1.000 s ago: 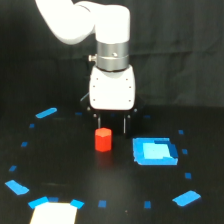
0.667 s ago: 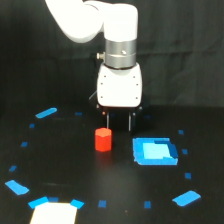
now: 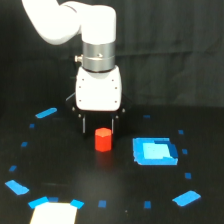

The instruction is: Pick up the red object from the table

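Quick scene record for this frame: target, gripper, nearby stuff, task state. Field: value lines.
target: red object, upright on the table
gripper: gripper just behind and above the target, fingers either side, open
contact: none visible
nearby: blue square tray on the exterior view's right of the target, apart from it
other: white patch at the bottom edge; blue tape marks scattered around
task state: not yet grasped

Blue square (image 3: 155, 151), flat, lighter blue at centre, right of frame centre. White patch (image 3: 54, 213) at bottom left edge, blue tabs at its upper corners. Blue tape strips: upper left (image 3: 46, 113), lower left (image 3: 17, 187), lower right (image 3: 187, 198). Small blue marks scattered between them. Dark curtain (image 3: 175, 50) behind.
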